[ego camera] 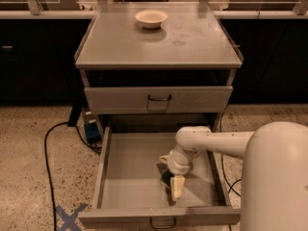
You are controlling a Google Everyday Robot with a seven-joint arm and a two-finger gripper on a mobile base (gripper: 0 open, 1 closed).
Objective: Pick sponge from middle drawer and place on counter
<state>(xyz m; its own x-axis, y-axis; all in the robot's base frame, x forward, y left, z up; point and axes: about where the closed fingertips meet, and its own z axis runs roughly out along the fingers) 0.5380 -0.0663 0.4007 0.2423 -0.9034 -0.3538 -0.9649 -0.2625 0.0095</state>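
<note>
The middle drawer (125,177) is pulled wide open at the bottom of the grey cabinet. My gripper (175,184) reaches down into its right half from the white arm (216,141), close to the drawer floor. The sponge (166,179) shows as a small dark green patch with a yellowish edge right at the gripper's tip, on or just above the drawer floor. The gripper hides part of it. The counter (192,47) is the flat grey cabinet top, far above the gripper.
A round cream bowl (151,18) stands at the back of the counter. The drawer above (159,100) is closed. A black cable (48,148) and a blue box (91,131) lie on the floor to the left. A blue tape cross (67,218) marks the floor.
</note>
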